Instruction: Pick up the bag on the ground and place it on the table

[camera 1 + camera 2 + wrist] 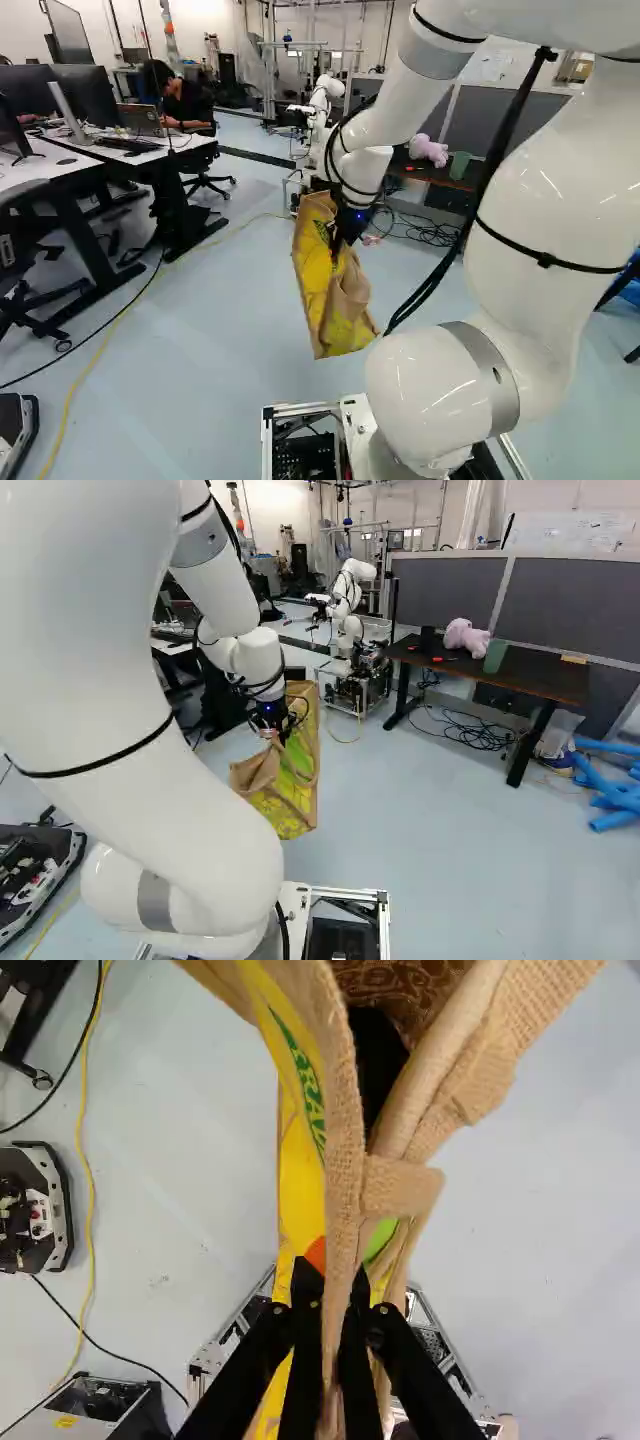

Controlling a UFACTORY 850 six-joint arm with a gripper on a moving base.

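Observation:
In the left base view my gripper (345, 232) hangs from the arm right at the upper part of the yellow and tan bag (322, 292). The bag (293, 798) hangs below the wrist in the right base view, seemingly clear of the floor. Seen from the wrist, the gripper (337, 1275) is shut on a tan edge of the bag (303, 1175), one finger on each side; its opening gapes ahead of the fingers. The dark table (545, 678) stands ahead to the right, a pink plush (466, 637) and a green container (495, 656) on it.
Another robot (347, 605) stands beyond the bag, left of the dark table. Cables (470, 732) lie beneath that table, with blue tubes (612, 795) to its right. White desks (120, 150) and a chair (208, 165) stand at the left of the left base view.

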